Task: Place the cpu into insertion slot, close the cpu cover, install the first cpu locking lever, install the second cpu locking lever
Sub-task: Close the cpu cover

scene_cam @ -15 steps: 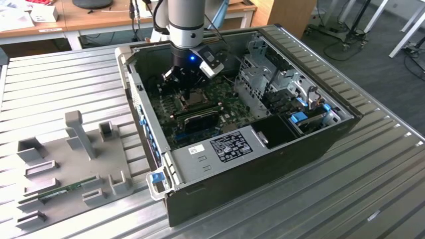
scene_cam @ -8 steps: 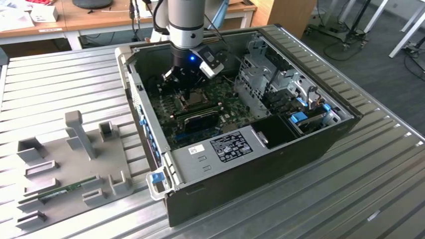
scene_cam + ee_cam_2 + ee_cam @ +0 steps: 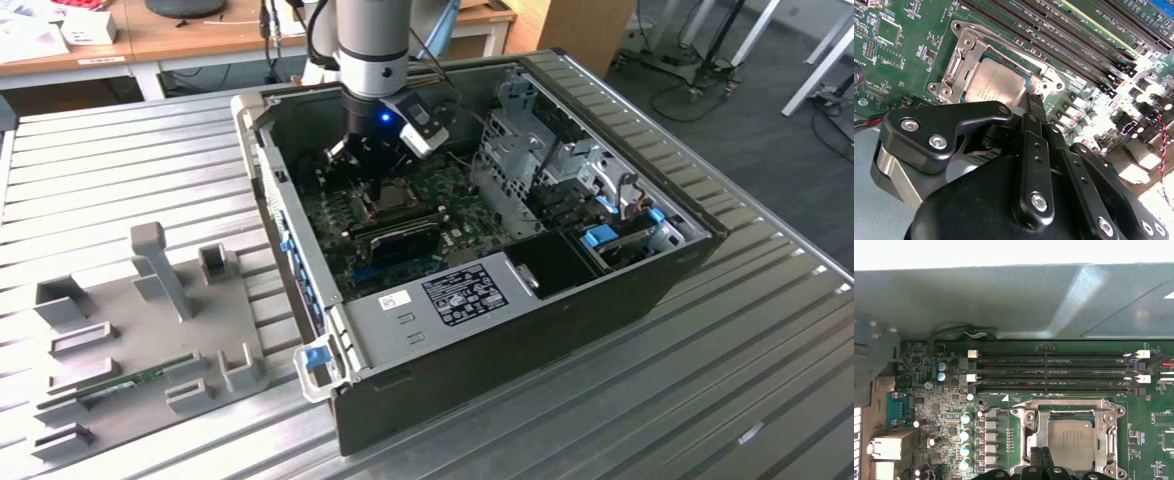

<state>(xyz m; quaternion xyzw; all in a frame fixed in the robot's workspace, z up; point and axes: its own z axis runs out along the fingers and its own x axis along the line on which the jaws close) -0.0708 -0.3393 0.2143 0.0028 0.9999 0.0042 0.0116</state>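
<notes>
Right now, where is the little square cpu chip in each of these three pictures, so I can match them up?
Exterior view: the cpu sits inside the open computer case, below the arm.
Second wrist view: the cpu lies beside the long black memory slots.
First wrist view: the cpu lies beside those slots, which separate it from the grey wall.
Shared landmark: the memory slots.

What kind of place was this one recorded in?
Probably a robotics lab or workshop: an open computer case sits on a slatted metal table under a robot arm, with wooden desks behind.
</notes>
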